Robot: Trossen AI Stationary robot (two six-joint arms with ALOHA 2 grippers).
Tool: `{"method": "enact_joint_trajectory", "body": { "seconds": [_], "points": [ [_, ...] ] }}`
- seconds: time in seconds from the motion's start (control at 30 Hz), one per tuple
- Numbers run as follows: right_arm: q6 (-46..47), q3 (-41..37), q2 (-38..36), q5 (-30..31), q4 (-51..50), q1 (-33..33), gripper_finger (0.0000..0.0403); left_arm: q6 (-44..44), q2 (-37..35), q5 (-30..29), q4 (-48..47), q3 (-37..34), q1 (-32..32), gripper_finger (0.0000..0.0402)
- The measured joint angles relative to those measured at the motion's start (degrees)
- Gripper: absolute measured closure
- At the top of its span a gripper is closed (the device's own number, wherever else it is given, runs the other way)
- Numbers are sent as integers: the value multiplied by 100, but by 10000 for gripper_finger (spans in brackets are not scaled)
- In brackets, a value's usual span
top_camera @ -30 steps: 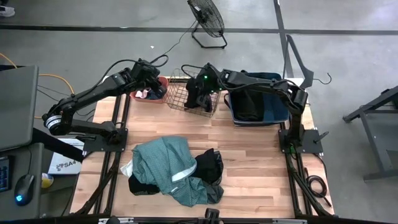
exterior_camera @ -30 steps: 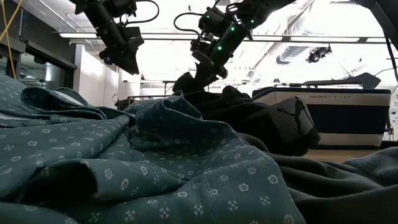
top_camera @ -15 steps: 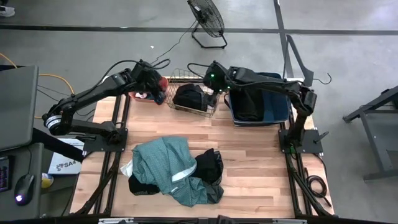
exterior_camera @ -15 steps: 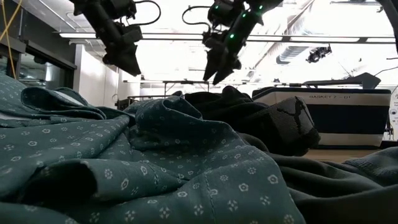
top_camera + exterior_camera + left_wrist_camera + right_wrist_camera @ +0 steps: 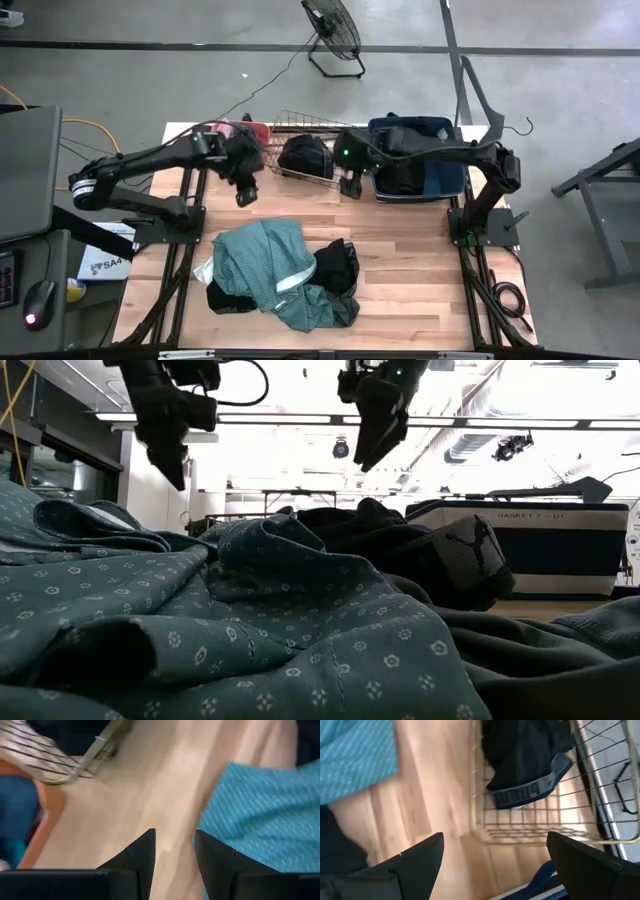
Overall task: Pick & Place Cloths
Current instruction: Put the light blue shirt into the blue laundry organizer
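A grey concrete floor with a standing fan surrounds the wooden table (image 5: 400, 250), which carries a heap of cloths (image 5: 285, 275) toward its near edge: a large teal garment (image 5: 262, 262) draped over black pieces (image 5: 338, 265). Along the far edge sit a coral tub (image 5: 252, 133), a wire basket (image 5: 300, 172) holding one black garment (image 5: 305, 153), and a dark blue bin (image 5: 455, 160) with more dark fabric inside. This looks like the gap between drops: both arms are empty and angled toward the heap. The left gripper (image 5: 243, 190) hangs over bare wood between tub and heap, jaws narrowly parted and holding nothing. The right gripper (image 5: 349, 185) sits just off the basket's near rim, jaws spread wide and empty. The next move likely calls for one gripper to descend on a raised fold of the heap. Bare wood lies open between heap and containers, but the two grippers are near each other, so a shared reach risks crowding.
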Motion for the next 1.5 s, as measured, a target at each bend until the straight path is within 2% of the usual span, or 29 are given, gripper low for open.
{"method": "enact_joint_trajectory", "body": {
  "seconds": [0.23, 0.33, 0.43, 0.67, 0.83, 1.1, 1.4, 1.5],
  "points": [
    [96, 0, 0, 78, -358, 397, 58, -153, 3, -7, -68, 0, -888, 267],
    [197, 0, 1, 79, -457, 502, 58, -238, 11, -19, -142, 0, -1211, 253],
    [292, 0, 0, 79, -459, 574, 58, -528, 42, -24, -209, -12, -1477, 217],
    [401, 0, 0, 79, -468, 761, 59, -1192, 212, -31, -168, -470, -2073, 98],
    [652, 0, 0, 79, -437, 886, 59, -1514, 555, -29, -154, -667, -2529, 56],
    [846, 0, 0, 77, -439, 1075, 59, -1676, 1335, -22, 244, -671, -3017, 51],
    [933, -4, 1, 34, -467, 1115, 59, -1655, 2474, 227, 468, -641, -3035, 52],
    [933, -9, 0, 34, -476, 1113, 59, -1604, 2768, 460, 454, -634, -3026, 70]
  ]
}}
